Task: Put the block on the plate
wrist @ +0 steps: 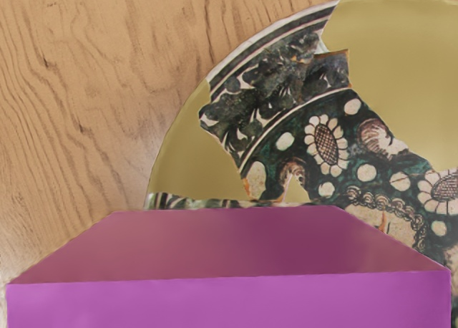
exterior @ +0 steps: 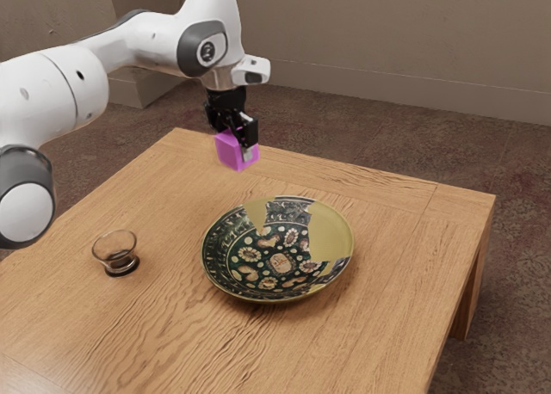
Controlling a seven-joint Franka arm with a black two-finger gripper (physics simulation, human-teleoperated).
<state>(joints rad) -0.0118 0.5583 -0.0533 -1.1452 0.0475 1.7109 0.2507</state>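
The fingers (exterior: 249, 139) hold the magenta block (exterior: 231, 151) between their tips, above the tabletop (exterior: 387, 325); in the exterior view it hangs toward eleven o'clock from the patterned plate (exterior: 280, 263).

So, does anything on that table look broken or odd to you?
The plate looks odd: its dark floral pattern stops at jagged edges and gives way to plain olive-yellow areas, like a broken dish pieced back together, though that may just be its decoration. The small glass stands upright, and I see no spill.
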